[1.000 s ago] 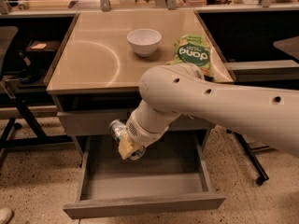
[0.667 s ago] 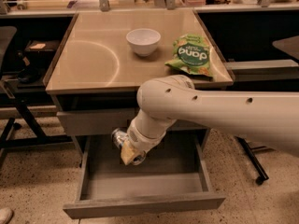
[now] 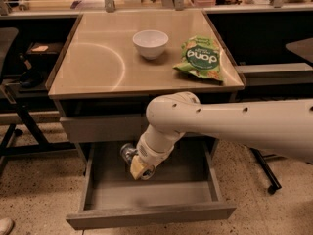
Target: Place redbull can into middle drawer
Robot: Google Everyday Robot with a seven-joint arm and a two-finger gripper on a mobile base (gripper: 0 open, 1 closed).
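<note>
Silver redbull can [image 3: 128,153] in claw [image 3: 139,168] (over middle drawer [image 3: 188,192]).

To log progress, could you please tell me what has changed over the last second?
The gripper, holding the can, moved lower into the open drawer. The bowl, snack bag and drawer stayed put.

One can [image 3: 128,154], one bowl [image 3: 150,43], one bag [image 3: 199,58], one gripper [image 3: 140,168] above one drawer [image 3: 151,215].

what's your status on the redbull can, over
Gripper shut on redbull can, lowering into the open middle drawer. Can not yet released. White bowl and green snack bag up on the tabletop, out of the path.
</note>
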